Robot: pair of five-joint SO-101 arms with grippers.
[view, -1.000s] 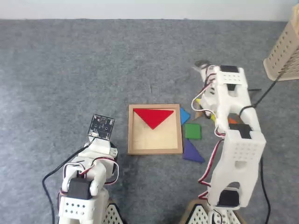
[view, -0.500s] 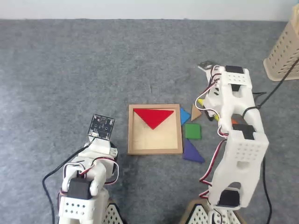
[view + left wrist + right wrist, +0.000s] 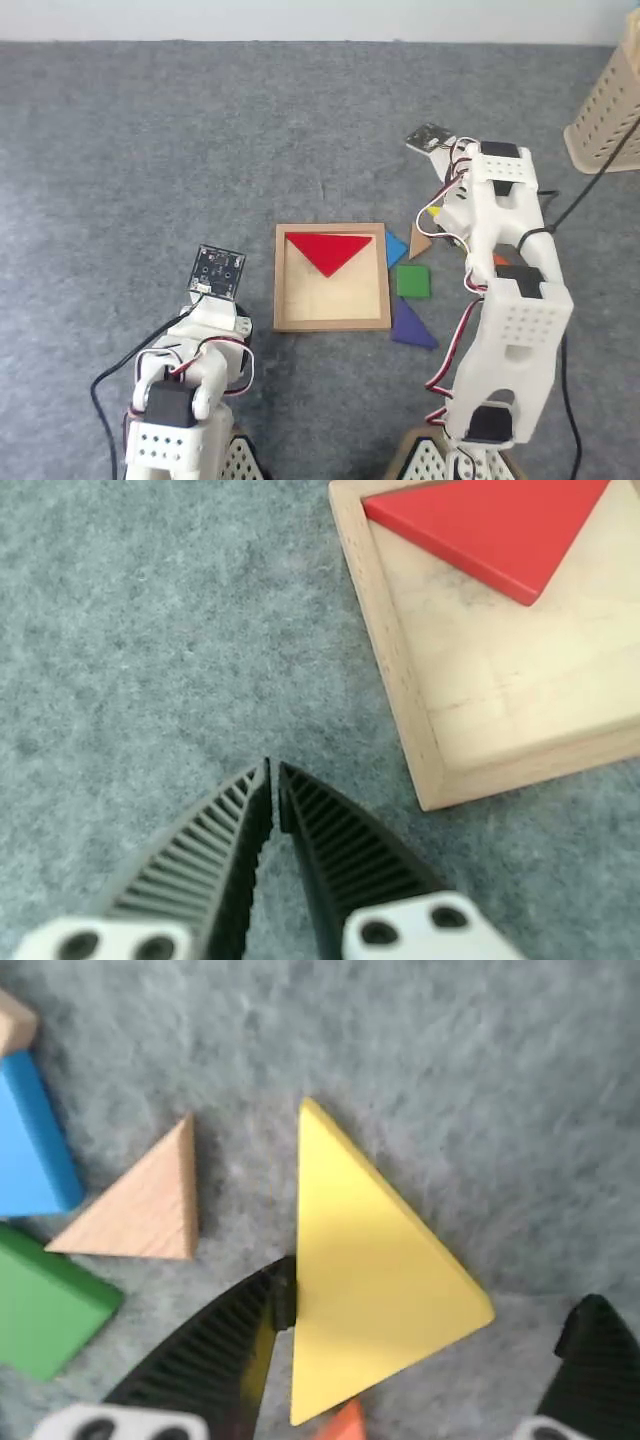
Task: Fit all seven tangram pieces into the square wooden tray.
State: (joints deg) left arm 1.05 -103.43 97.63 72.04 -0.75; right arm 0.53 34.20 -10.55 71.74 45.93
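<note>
The right tool [image 3: 437,1305] is spread astride a yellow wooden triangle [image 3: 360,1280], one finger touching an edge and the other apart from its corner. The left tool [image 3: 273,777] is pressed together over the grey bench [image 3: 120,630], near a corner of the square wooden tray [image 3: 280,285]. The tray holds one large red triangle [image 3: 328,250] against the rim farthest from the arms. Beside the tray lie one blue piece [image 3: 395,247], one plain-wood triangle [image 3: 420,242], one green square [image 3: 412,281] and one purple triangle [image 3: 410,325]. One orange piece [image 3: 497,260] is mostly hidden under the right arm, so its shape cannot be told.
</note>
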